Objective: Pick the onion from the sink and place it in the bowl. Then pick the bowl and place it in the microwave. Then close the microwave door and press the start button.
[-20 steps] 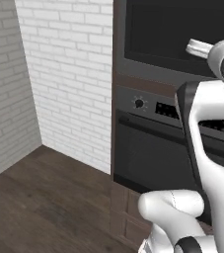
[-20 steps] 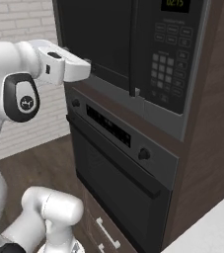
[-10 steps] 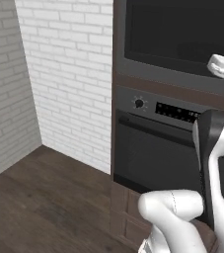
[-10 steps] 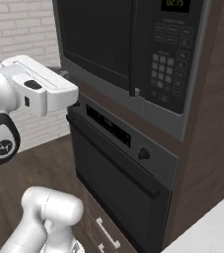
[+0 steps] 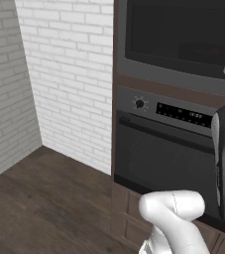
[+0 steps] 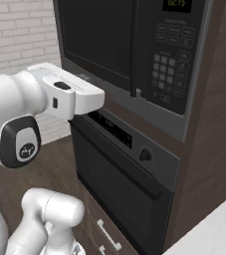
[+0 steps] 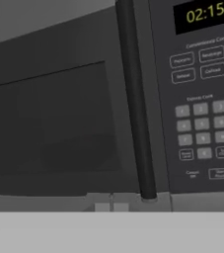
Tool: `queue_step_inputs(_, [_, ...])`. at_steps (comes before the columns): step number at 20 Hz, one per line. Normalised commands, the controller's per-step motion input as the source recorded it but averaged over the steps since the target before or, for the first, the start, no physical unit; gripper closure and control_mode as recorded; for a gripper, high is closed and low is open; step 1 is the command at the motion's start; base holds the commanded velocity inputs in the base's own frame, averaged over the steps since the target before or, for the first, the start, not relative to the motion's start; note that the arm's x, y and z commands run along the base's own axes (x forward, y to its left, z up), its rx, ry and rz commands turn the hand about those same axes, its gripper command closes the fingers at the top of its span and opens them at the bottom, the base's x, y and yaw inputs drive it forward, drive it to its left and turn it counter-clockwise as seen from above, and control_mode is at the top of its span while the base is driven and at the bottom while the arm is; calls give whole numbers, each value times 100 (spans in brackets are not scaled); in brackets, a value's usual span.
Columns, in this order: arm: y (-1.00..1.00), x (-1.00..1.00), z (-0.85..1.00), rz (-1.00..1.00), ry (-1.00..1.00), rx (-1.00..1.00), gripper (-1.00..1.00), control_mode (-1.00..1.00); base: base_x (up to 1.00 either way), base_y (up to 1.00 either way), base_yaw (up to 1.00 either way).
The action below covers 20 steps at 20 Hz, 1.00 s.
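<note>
**Arm raised before the shut microwave**

In front of the wall unit, nearest the cameras, the white arm (image 6: 59, 94) rises from the base and reaches up toward the appliances; in the right base view its last white link lies level just below the microwave's lower edge; the gripper's fingers are hidden in the base views and too faint in the hand view, so I cannot tell how far apart they stand or whether they hold anything.

Behind the arm stands the oven (image 5: 168, 163), with a round knob (image 5: 140, 104) and a display strip (image 5: 183, 113) along its upper band and a dark glass door below.

Above the oven sits the microwave (image 6: 134, 60); the door (image 7: 54, 108) is shut, flush with the front, its dark window giving no view of the inside; a dark upright handle (image 7: 134, 104) runs down the door's right edge; right of the handle is the keypad (image 7: 202, 128), with rows of small grey buttons, and a display (image 7: 205, 14) reading 02:15 above them.

Farthest back, left of the unit, is a white brick wall (image 5: 69, 74) over a dark wooden floor (image 5: 39, 198).
</note>
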Motion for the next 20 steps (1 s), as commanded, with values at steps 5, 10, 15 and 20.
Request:
queue_step_inputs(5, [-41, 0, 0, -5, 0, 0, 100, -100, 0, 0, 0])
queue_step_inputs(10, [-26, 0, 0, -12, 2, 0, 100, -100, 0, 0, 0])
queue_step_inputs(15, [-18, 0, -1, -16, 0, 0, 100, -100, 0, 0, 0])
queue_step_inputs(20, [-28, 0, -1, -5, 0, 0, 100, -100, 0, 0, 0])
